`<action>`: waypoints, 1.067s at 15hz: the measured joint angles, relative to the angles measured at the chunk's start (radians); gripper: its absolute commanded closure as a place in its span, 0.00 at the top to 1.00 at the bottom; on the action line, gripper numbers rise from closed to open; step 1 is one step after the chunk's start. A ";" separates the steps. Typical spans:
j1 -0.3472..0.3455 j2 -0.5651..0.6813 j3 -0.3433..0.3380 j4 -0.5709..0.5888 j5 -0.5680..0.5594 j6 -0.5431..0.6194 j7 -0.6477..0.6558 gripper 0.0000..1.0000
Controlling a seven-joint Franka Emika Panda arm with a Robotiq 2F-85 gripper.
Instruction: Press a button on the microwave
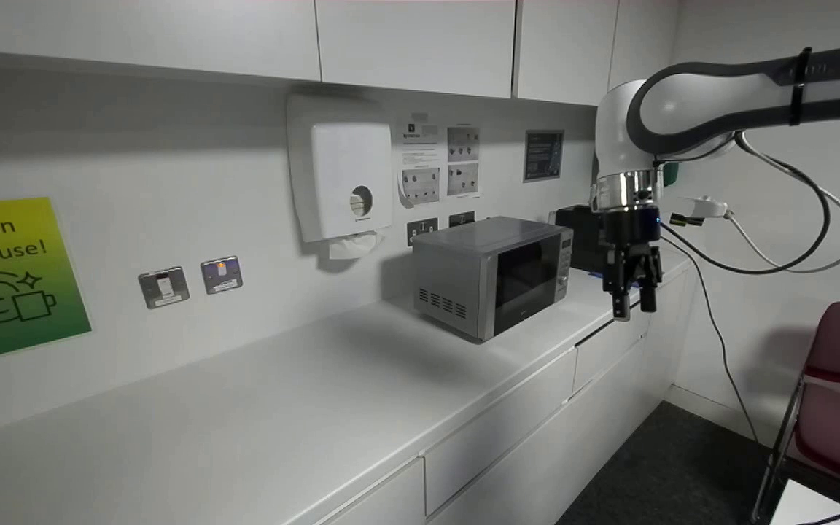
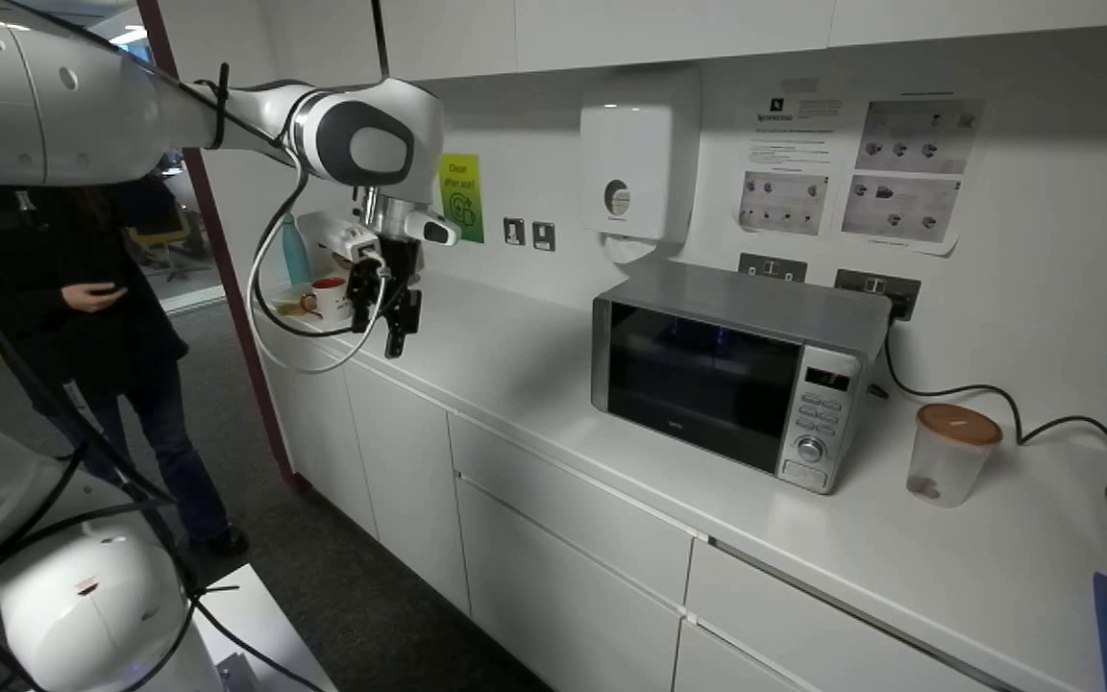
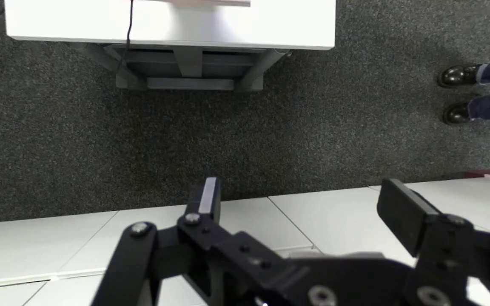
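- We see gripper [image 1: 634, 308] pointing down, spread apart, holding nothing.
- Microwave [image 2: 707, 370] on counter [image 1: 245, 423], nearer the wall [image 1: 256, 189] than gripper, not touching.
- We'd reach wallward, to its front button panel [image 2: 817, 413].

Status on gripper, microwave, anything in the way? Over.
Black two-fingered gripper open, empty, pointing down. Silver-grey boxy microwave shut, untouched, green display lit. Silver button panel uncovered; translucent plastic tub with orange-brown lid stands beside microwave, not touching.
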 measured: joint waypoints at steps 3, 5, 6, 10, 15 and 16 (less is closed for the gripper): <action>-0.009 0.000 -0.007 0.000 0.079 0.102 0.031 1.00; -0.032 0.000 -0.017 0.000 0.093 0.178 0.068 1.00; -0.045 0.000 -0.025 0.000 0.093 0.216 0.084 1.00; -0.105 0.004 -0.065 0.002 0.093 0.346 0.149 1.00; -0.158 0.041 -0.088 0.009 0.097 0.461 0.291 1.00; -0.160 0.050 -0.088 0.011 0.097 0.466 0.303 1.00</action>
